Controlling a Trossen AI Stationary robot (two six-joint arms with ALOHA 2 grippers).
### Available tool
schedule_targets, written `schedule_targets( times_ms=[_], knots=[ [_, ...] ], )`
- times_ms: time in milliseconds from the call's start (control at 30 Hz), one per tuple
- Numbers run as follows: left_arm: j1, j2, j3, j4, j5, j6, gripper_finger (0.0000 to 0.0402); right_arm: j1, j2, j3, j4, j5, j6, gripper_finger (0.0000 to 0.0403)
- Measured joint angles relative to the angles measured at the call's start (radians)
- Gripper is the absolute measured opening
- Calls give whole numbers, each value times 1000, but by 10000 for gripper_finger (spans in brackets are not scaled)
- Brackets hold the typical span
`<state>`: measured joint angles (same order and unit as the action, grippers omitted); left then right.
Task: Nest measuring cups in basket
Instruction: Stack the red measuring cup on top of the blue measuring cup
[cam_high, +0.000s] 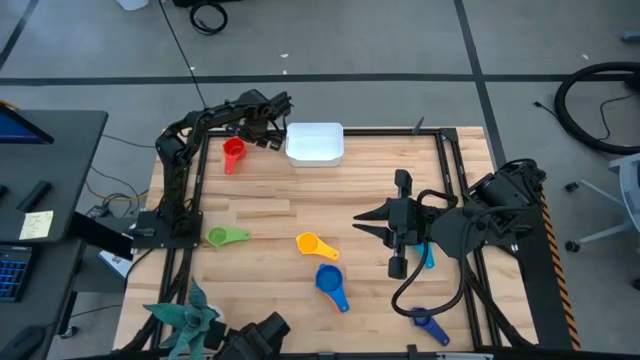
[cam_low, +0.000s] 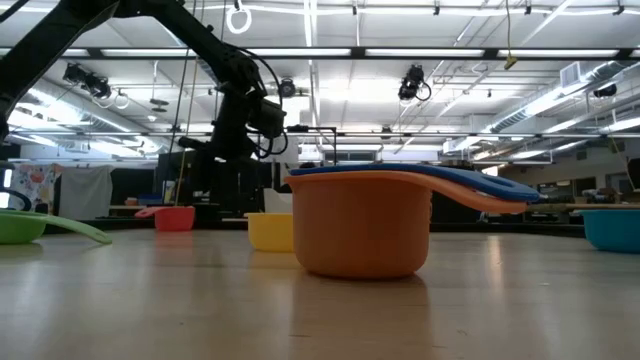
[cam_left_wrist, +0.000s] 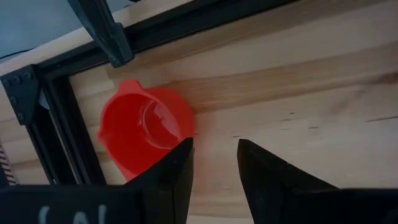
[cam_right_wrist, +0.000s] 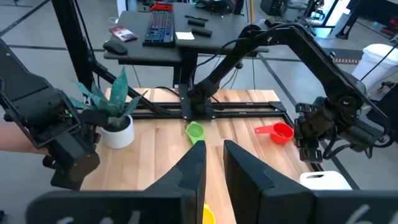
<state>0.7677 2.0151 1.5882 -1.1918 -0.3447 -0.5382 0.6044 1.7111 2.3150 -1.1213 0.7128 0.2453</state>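
Left gripper (cam_left_wrist: 214, 165) hangs at the far left corner of the table, jaws parted a modest gap and holding nothing, the red cup (cam_left_wrist: 144, 127) just beside one finger, not between the two. That's the worry: come down from here and that finger looks likely to land on the rim and tip or skid the cup against the black frame rail (cam_left_wrist: 74, 134) right behind it. The basket (cam_high: 315, 142) sits near, along the far edge, and seems to hold no cups, so the nesting looks barely started, if at all. The right gripper (cam_right_wrist: 213, 163) waits over the table's right side, fingers a narrow slit apart, gripping nothing. Out across the boards lie the green cup (cam_high: 218, 237), the yellow-orange cup (cam_high: 309, 243) and the blue cup (cam_high: 328, 280), with a darker blue one (cam_high: 428, 322) near the front right corner; a light blue one (cam_high: 429, 256) hides partly under the right arm, so a sweep there could knock it off unseen.
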Motion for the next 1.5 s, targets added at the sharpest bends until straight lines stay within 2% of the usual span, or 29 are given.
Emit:
schedule_targets(
  times_ms=[400,667,1200,1500],
  knots=[
    [69,0,-122,-18,-20,-51,130,0,-14,0,10,-8,-13,62],
    [63,0,-124,22,5,-27,130,0,-30,0,13,-8,-41,62],
    [67,2,-124,40,-64,-55,130,0,-30,0,39,-8,-73,62],
    [67,47,-123,32,-105,-61,130,0,-30,0,45,-8,-85,62]
  ],
)
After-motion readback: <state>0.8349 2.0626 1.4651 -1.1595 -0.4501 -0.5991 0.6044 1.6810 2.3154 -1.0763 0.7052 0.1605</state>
